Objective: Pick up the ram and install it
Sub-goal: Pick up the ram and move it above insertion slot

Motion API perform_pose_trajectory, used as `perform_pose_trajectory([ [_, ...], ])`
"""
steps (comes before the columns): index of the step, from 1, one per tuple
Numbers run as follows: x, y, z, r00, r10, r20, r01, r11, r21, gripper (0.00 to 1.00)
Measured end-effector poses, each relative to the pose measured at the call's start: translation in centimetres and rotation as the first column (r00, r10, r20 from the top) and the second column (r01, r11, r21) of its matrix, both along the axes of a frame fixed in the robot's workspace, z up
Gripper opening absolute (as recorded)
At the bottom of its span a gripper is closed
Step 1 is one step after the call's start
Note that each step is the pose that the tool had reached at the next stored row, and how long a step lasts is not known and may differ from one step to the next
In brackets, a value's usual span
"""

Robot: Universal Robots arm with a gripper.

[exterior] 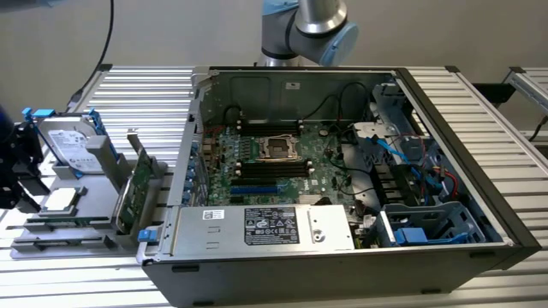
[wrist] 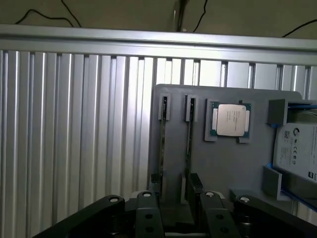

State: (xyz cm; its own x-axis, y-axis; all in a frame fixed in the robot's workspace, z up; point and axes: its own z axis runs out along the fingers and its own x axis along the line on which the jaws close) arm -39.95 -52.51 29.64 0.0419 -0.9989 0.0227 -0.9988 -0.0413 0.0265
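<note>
The ram (wrist: 189,141) is a thin dark-green stick standing on edge in a slot of the grey holder (wrist: 218,168). A second thin stick (wrist: 162,141) stands in the slot beside it. My gripper (wrist: 174,198) hovers over the near ends of these slots. It is open, with its black fingers (wrist: 148,210) apart and nothing between them. In the exterior view the gripper (exterior: 24,186) is a dark shape at the far left, above the holder (exterior: 94,240), where a green stick (exterior: 67,223) lies low in its slot.
A silver processor chip (wrist: 230,120) and a hard drive (wrist: 297,148) also sit in the holder. A green expansion card (exterior: 137,192) stands upright on it. To the exterior view's right is the open computer case (exterior: 479,192), with its motherboard (exterior: 283,160) and black memory slots. Ribbed aluminium table (wrist: 74,129) lies all around.
</note>
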Motion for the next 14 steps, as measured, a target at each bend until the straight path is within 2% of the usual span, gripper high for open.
perform_pose_trajectory([
  [8, -0.2, -0.01, -1.44, 0.9999, -0.011, 0.0021, 0.011, 0.9999, -0.0014, 0.36],
  [14, -0.3, -0.27, -2.54, 0.9998, -0.02, 0.0024, 0.02, 0.9998, -0.0018, 0.36],
])
